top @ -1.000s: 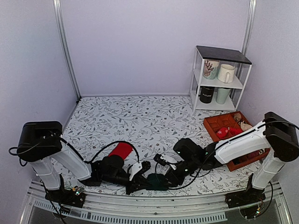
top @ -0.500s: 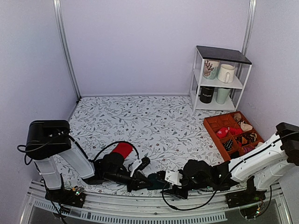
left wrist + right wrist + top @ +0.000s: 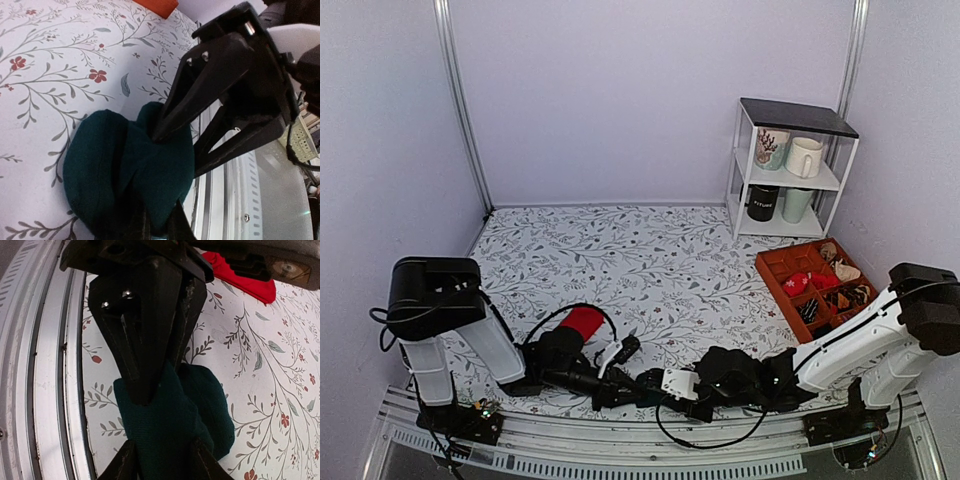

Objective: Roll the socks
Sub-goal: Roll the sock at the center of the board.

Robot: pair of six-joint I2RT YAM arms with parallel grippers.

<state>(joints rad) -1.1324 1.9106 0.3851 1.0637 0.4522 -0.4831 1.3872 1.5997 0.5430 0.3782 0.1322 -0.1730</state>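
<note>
Teal is barely showing from above: your left gripper (image 3: 618, 386) and right gripper (image 3: 667, 384) are meeting over the dark teal fabric sock (image 3: 644, 384) at the table's (image 3: 620, 260) near edge, while the bright red fabric sock (image 3: 583, 321) is lying just behind the left arm. Left wrist: your left gripper (image 3: 159, 225) is clamping the doubled, puffy sock (image 3: 100, 170), holding its fold. Right wrist: your right gripper (image 3: 162, 456) is closing on that fold, likely for rolling.

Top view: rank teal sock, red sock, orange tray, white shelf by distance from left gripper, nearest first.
1. teal sock: clamped in the left gripper, at the near edge.
2. red sock: just behind the gripper, slightly left.
3. orange tray: right side, mid-table.
4. white shelf: far right corner.
</note>
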